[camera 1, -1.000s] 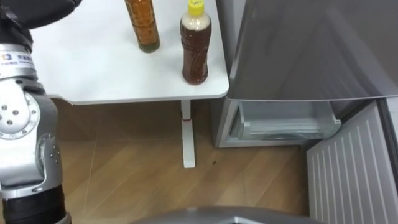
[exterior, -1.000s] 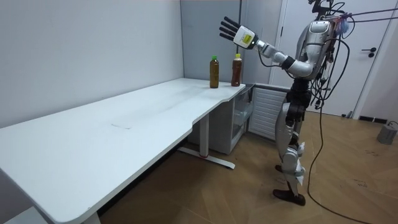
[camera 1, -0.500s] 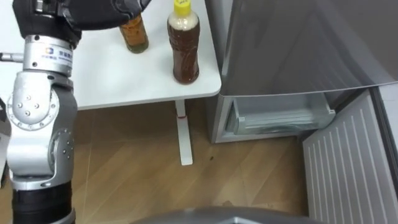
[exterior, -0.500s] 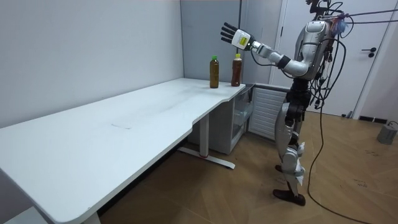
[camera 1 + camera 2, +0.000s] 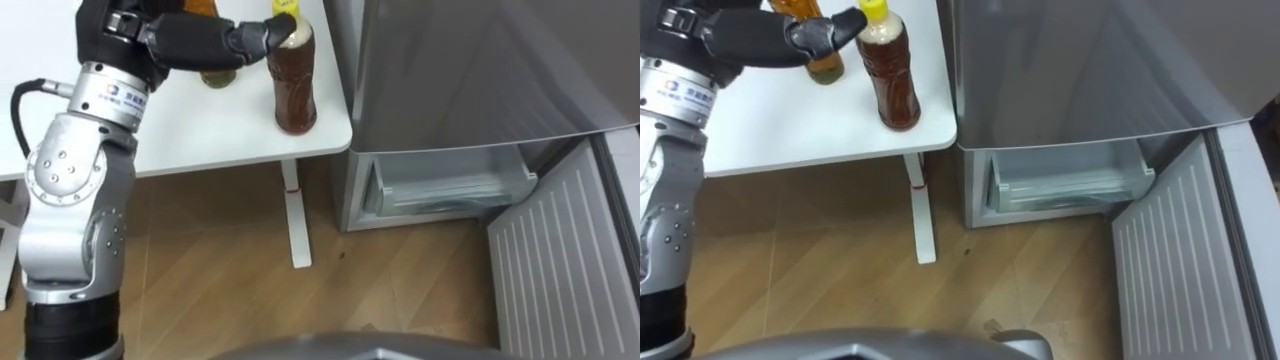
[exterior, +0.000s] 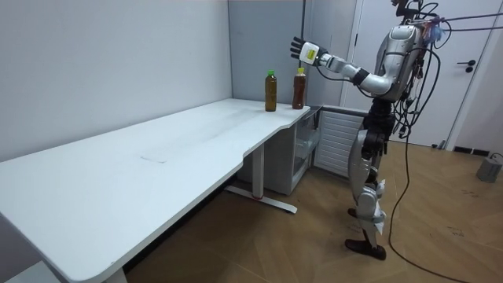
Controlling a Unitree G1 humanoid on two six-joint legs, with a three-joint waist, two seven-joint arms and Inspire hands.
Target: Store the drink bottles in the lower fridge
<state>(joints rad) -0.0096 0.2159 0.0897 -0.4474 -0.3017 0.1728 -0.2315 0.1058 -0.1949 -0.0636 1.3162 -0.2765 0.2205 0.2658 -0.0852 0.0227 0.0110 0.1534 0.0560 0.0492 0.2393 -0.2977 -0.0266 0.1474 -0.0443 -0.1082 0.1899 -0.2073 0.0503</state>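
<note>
Two bottles stand on one table. There is one fridge, with one open lower door and one drawer. One hand.

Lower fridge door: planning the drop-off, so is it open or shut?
Open. The lower fridge door stands swung outward, and the drawer behind it is exposed.

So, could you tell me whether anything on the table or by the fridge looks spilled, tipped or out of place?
Nothing stands out. The yellow-capped bottle and the second bottle stand upright on the white table, no spill shows, and the lower fridge door is open. The left robot hand reaches open-fingered toward the yellow cap.
</note>
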